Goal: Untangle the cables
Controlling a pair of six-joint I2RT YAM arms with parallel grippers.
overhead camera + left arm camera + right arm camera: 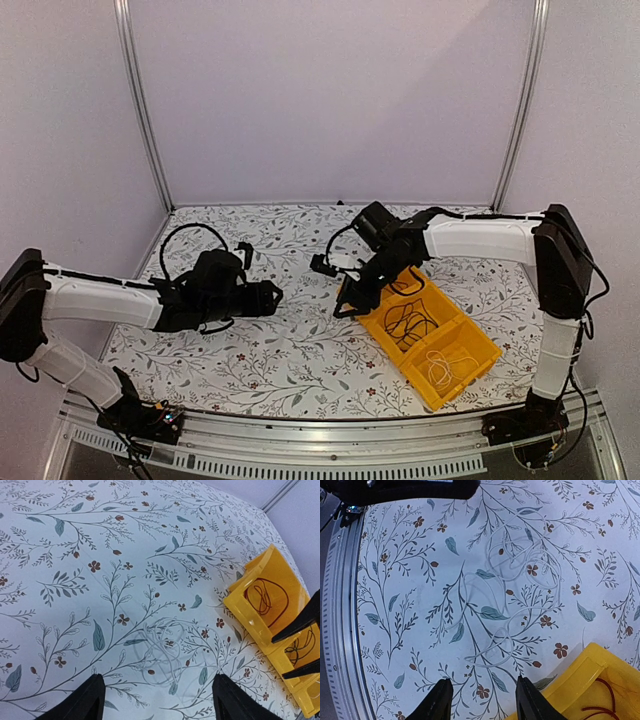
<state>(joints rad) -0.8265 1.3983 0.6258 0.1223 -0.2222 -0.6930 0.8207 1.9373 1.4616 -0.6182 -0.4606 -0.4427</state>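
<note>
The left arm point(100, 300) and right arm point(480, 240) wear smooth white link casings joined by chunky black joint housings. Thin black wires point(186, 226) loop off the wrists. The left gripper point(268, 297) and right gripper point(345, 300) are matte black with tapering fingers point(85, 700).

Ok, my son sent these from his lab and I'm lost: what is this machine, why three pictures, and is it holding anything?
The machine is a left arm and a right arm at a floral-covered table. One picture looks down from above; the others come from a camera on each wrist, the dark prongs there being part of that arm. A tangled white cable lies on the table between the arms. A yellow bin holds more cables. The left pincer and right pincer are open, holding nothing.
</note>
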